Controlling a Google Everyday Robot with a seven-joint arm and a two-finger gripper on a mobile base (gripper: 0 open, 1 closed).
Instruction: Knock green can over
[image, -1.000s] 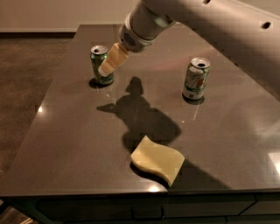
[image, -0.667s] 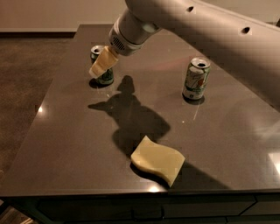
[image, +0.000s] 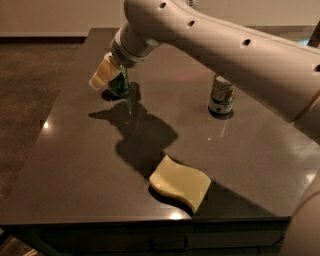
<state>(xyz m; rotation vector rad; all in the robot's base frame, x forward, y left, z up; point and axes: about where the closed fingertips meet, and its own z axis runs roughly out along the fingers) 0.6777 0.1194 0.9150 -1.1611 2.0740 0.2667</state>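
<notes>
The green can (image: 120, 85) stands upright at the far left of the dark table (image: 75, 165), mostly hidden behind my gripper. My gripper (image: 103, 73), with pale yellow fingers, is at the can's upper left side and overlaps its top. My beige arm reaches in from the right across the top of the view.
A paler white-silver can (image: 222, 94) with green and red marks stands upright at the far right. A yellow sponge (image: 180, 182) lies near the table's front edge. The table's left edge drops to a brown floor.
My gripper has moved left and lower, from the can's right front to across its top and left side. The can still stands upright in the same spot.
</notes>
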